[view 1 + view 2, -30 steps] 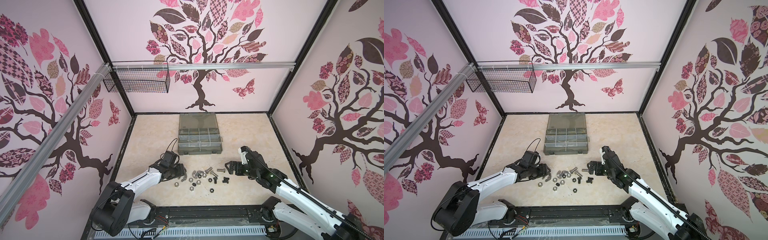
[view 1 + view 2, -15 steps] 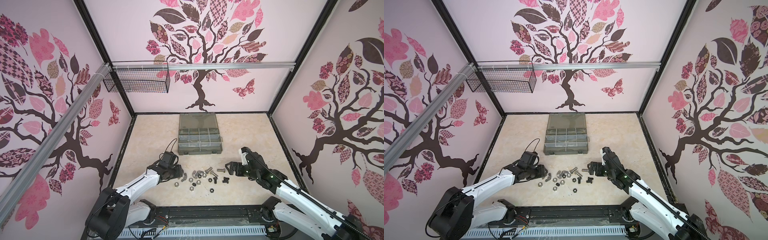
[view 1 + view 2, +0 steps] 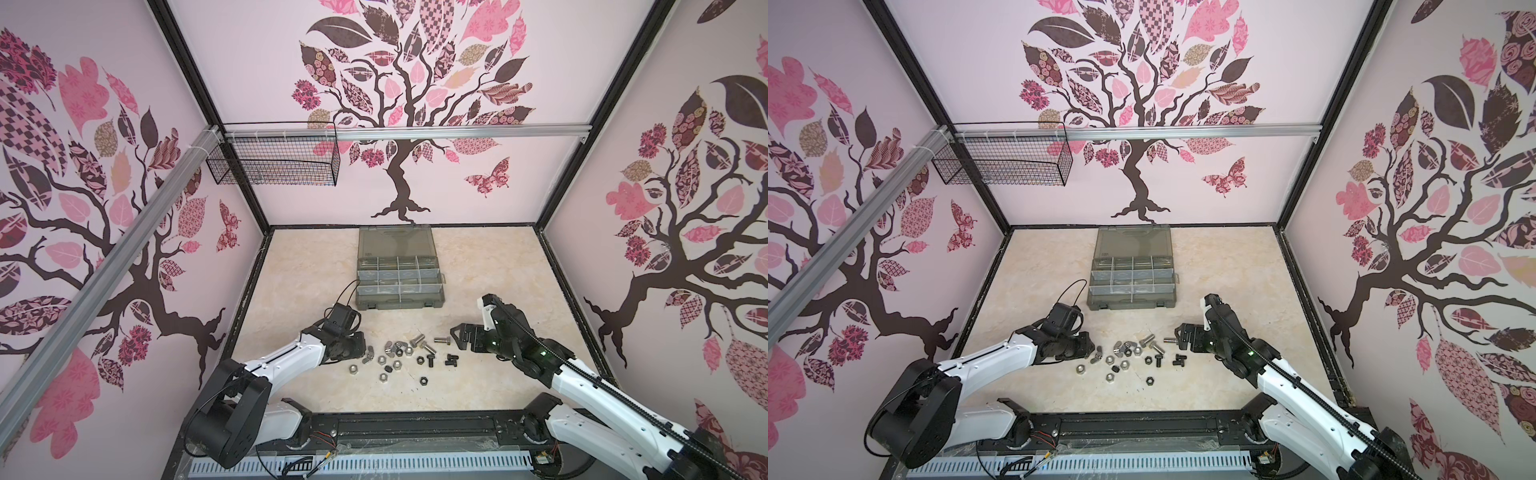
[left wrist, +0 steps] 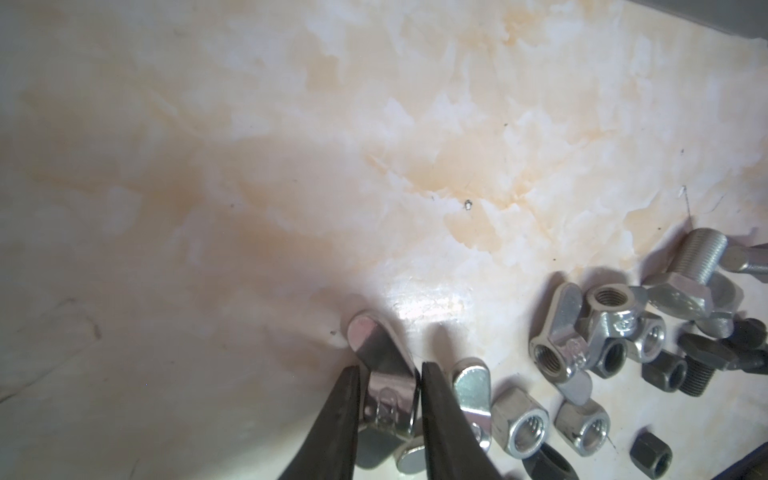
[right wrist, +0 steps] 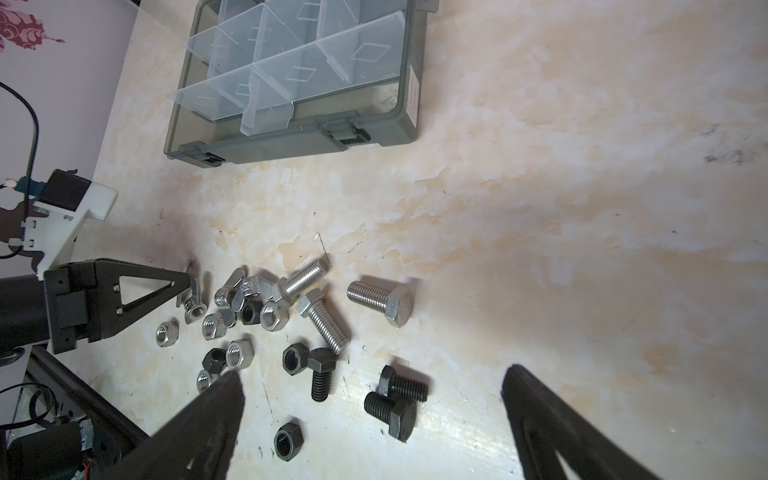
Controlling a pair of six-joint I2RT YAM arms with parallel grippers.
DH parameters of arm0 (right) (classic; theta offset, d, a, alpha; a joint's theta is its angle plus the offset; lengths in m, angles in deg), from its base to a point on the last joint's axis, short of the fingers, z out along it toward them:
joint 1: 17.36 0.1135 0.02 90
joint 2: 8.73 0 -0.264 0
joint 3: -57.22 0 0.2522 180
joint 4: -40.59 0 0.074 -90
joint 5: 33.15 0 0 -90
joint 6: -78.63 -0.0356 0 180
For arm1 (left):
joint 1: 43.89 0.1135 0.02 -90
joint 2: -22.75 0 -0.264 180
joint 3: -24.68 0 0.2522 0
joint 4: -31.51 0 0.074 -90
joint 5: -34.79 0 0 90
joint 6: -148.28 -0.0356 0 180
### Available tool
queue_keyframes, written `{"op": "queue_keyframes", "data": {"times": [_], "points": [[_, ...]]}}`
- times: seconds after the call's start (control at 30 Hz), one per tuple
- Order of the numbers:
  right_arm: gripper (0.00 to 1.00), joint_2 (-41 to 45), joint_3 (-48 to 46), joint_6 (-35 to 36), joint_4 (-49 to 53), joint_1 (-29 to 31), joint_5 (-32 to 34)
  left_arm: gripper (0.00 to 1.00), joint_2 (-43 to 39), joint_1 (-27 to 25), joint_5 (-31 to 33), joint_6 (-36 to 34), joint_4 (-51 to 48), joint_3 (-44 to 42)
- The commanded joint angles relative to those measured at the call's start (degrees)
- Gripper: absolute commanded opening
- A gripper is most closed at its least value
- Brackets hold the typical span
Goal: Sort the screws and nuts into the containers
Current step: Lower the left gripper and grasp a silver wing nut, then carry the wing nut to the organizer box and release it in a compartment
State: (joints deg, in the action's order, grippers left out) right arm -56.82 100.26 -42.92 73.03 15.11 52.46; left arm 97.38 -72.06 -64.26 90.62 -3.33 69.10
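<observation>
Pick-up step; sorting looks barely begun. The left gripper (image 4: pixel 390 369) has its fingers pinched on a silver wing nut (image 4: pixel 388 395), which lies on the table (image 3: pixel 478 270) at the edge of the loose nuts (image 5: pixel 274 316) and screws (image 5: pixel 380 301). The right gripper (image 3: pixel 455 338) hangs wide open and empty near the screws. Beyond, the organiser case (image 3: pixel 401 303) lies open, its compartments (image 5: pixel 357 54) apparently bare. The next move probably calls for a clean lift, then a carry to one compartment.

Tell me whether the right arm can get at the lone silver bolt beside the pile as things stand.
Probably yes. The right gripper stands open close to the silver bolt, which lies apart from the pile with bare table around it. The left gripper grips a wing nut at the pile's left side.
</observation>
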Motion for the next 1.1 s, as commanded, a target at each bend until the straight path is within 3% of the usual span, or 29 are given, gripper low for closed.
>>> {"op": "queue_keyframes", "data": {"times": [0.0, 0.23, 0.5, 0.63, 0.8, 1.07], "points": [[1.0, -0.05, -0.19, -0.53, 0.69, 0.14, -0.01, 0.24, 1.02, -0.41, 0.51, -1.22, 0.04, 1.23], [1.0, 0.04, -0.21, -0.71, 0.91, 0.2, 0.08, 0.1, 0.08, -0.64, 0.78, -1.33, -0.7, 1.62], [1.0, 1.63, 0.25, -0.79, 2.62, 0.18, 1.04, 0.09, -2.69, -0.49, 3.93, -5.34, -4.47, 11.97], [1.0, 1.87, 0.42, -1.0, 2.88, 0.14, 1.09, 0.1, 2.94, 0.41, 5.66, -10.09, -6.62, 22.16], [1.0, 1.96, 1.21, -0.86, 3.63, 0.19, 1.29, 0.1, 12.47, 3.23, 3.03, -12.86, -6.8, 31.77], [1.0, 2.97, 1.97, -1.06, 4.79, 0.17, 2.42, 0.1, 21.02, 5.31, 1.81, -14.4, -6.31, 37.91]]}}
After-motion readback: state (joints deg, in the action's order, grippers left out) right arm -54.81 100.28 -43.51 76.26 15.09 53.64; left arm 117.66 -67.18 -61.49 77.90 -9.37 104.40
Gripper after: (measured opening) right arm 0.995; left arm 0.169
